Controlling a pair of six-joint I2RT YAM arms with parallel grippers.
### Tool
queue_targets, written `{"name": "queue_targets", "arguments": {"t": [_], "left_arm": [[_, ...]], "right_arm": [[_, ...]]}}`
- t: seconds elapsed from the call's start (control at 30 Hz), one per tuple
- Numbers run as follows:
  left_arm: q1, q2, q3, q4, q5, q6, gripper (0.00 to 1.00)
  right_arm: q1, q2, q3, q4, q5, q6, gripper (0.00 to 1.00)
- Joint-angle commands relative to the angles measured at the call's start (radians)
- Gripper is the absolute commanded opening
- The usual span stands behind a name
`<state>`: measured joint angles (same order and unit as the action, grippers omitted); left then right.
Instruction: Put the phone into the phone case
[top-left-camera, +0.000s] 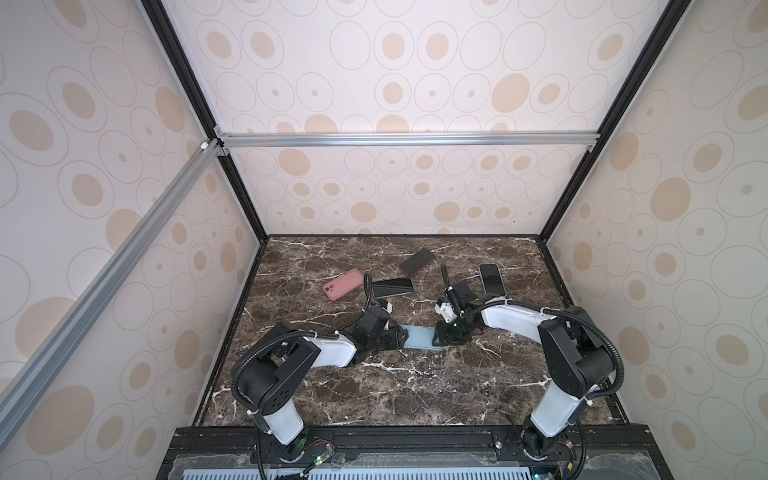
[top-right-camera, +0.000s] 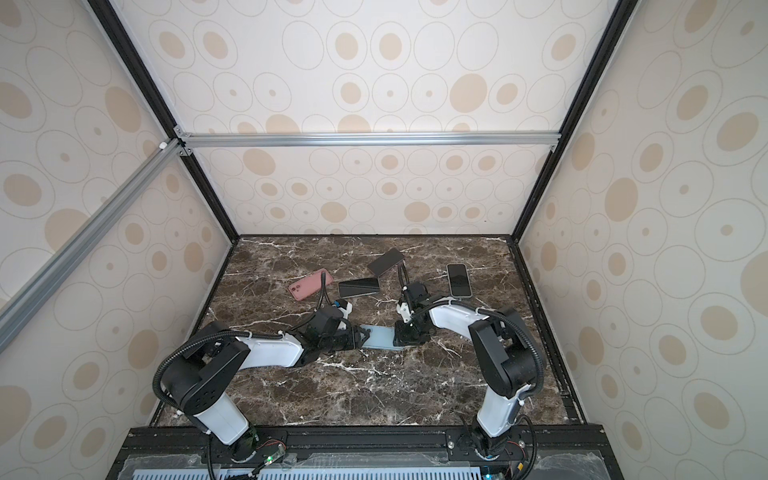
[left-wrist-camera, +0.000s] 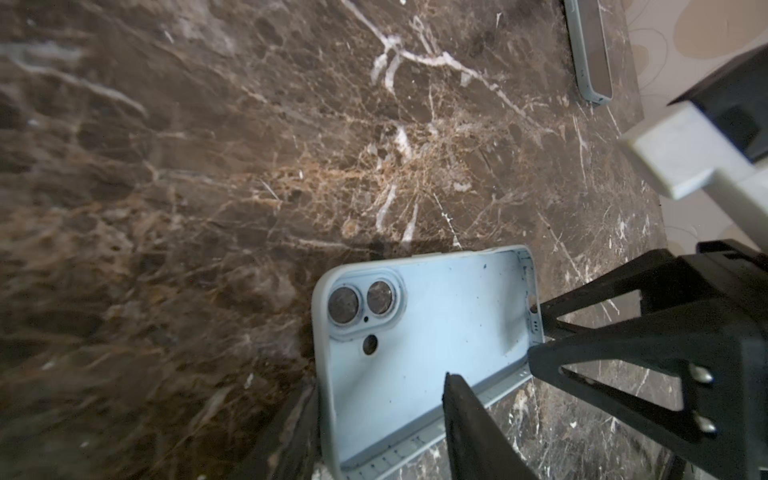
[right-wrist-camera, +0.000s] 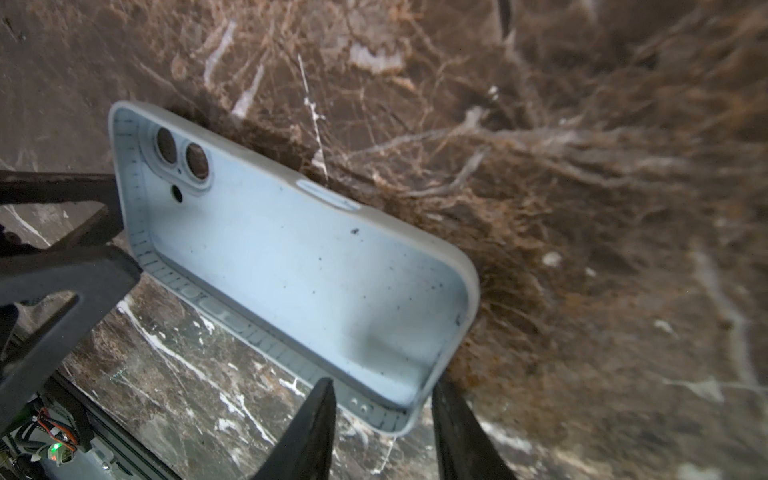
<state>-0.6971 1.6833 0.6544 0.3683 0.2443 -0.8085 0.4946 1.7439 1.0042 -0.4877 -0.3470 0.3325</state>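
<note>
The pale blue phone case (top-left-camera: 419, 337) (top-right-camera: 380, 337) lies hollow side up on the marble, between my two grippers. My left gripper (top-left-camera: 404, 336) (left-wrist-camera: 378, 399) clamps the corner at its camera-hole end, one finger on the end wall and one on the long wall. My right gripper (top-left-camera: 437, 336) (right-wrist-camera: 382, 384) grips the corner at the opposite end the same way. The case (right-wrist-camera: 291, 270) is empty, with a dent near the right gripper's end. A phone (top-left-camera: 492, 279) (left-wrist-camera: 590, 50) with a dark screen and pale rim lies face up at the back right, apart from both grippers.
A pink case (top-left-camera: 344, 284) lies at the back left. Two dark slabs, phones or cases, (top-left-camera: 392, 286) (top-left-camera: 417, 262) sit behind the left arm. Patterned walls close in the table (top-left-camera: 415, 395) on three sides.
</note>
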Motion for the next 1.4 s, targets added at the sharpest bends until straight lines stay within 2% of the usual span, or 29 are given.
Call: {"name": "queue_targets", "arguments": {"t": [0.0,0.67,0.83,0.9,1.0,1.2,1.27,1.33,1.37], "left_arm": [[0.003,0.004,-0.013,-0.081,0.025,0.023,0.5],[0.036,-0.062,-0.095,-0.069,0.033,-0.001,0.51],[0.079,-0.086,-0.091,-0.128,0.024,0.032,0.6],[0.108,-0.117,-0.093,-0.16,0.012,0.057,0.66],[0.154,-0.18,-0.091,-0.215,-0.021,0.112,0.73],[0.232,-0.292,-0.067,-0.33,-0.124,0.2,0.85],[0.257,-0.329,-0.067,-0.356,-0.159,0.215,0.89],[0.273,-0.365,-0.068,-0.379,-0.186,0.229,1.0],[0.277,-0.388,-0.074,-0.387,-0.201,0.237,1.0]], "right_arm": [[0.027,-0.003,0.004,-0.008,-0.027,-0.004,0.41],[0.027,0.055,0.059,0.003,-0.021,-0.009,0.42],[0.027,0.042,0.061,-0.035,0.052,-0.041,0.45],[0.026,0.023,0.063,-0.058,0.114,-0.076,0.51],[0.025,-0.012,0.081,-0.08,0.157,-0.161,0.67],[0.025,-0.03,0.189,-0.123,0.173,-0.446,0.96],[0.025,-0.007,0.243,-0.127,0.199,-0.531,0.99],[0.025,0.029,0.294,-0.125,0.225,-0.599,0.99],[0.026,0.053,0.328,-0.125,0.229,-0.638,0.99]]}}
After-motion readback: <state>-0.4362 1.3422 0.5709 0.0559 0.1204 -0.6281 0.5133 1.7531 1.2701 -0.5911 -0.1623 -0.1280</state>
